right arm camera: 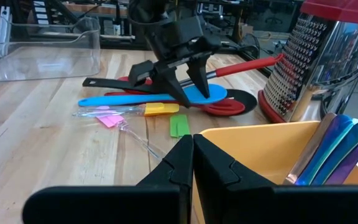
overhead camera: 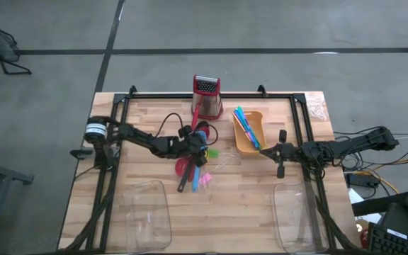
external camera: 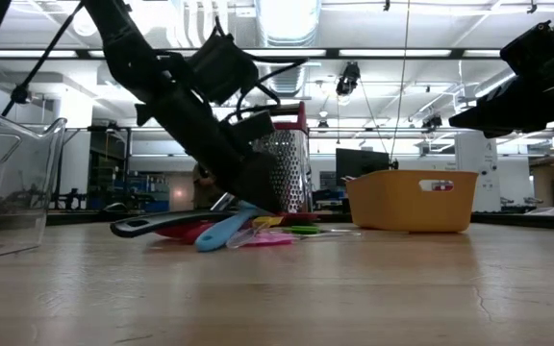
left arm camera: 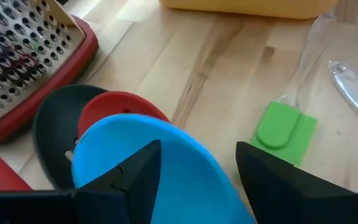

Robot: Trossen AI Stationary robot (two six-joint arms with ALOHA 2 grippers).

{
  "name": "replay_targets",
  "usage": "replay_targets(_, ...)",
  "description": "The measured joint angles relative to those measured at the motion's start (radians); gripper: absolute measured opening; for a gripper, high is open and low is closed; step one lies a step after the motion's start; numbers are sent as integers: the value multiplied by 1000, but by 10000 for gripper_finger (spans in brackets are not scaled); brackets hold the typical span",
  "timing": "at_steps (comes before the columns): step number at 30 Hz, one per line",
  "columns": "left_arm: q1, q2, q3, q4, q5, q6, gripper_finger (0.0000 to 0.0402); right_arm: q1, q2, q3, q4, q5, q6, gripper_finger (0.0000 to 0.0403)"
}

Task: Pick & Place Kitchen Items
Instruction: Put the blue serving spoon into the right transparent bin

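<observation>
A heap of kitchen items lies at the table's middle: a blue spoon (left arm camera: 166, 149), a red spoon (left arm camera: 117, 106) on a black ladle (left arm camera: 51, 118), a green spatula (left arm camera: 284, 127), and small pink (right arm camera: 110, 119) and yellow (right arm camera: 157, 109) pieces. My left gripper (left arm camera: 197, 158) is open and slants down over the blue spoon's bowl (right arm camera: 197, 94), one finger on each side of it. My right gripper (overhead camera: 280, 154) waits shut at the table's right, beside the yellow bin (overhead camera: 250, 134). My left gripper slants down from the table's left onto the blue spoon's bowl (left arm camera: 185, 162), its fingers (right arm camera: 185, 99) wide apart across it. I cannot tell whether the fingertips touch the bowl or stand just above it. The spoon lies flat on the heap.
A red-framed steel grater (overhead camera: 207, 95) stands at the far edge, just behind the heap. The yellow bin (right arm camera: 247, 149) holds thin coloured sticks (overhead camera: 245, 124). Two clear plastic trays (overhead camera: 147, 212) (overhead camera: 296, 216) sit at the near left and near right.
</observation>
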Motion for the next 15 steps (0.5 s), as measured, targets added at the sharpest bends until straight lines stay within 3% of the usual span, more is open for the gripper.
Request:
replay_targets(11,7,28,17,-9,-4,-16,211,0,0,0,0,0,-1,8)
replay_targets(15,11,24,18,-28,-4,-34,186,0,0,0,0,0,0,8)
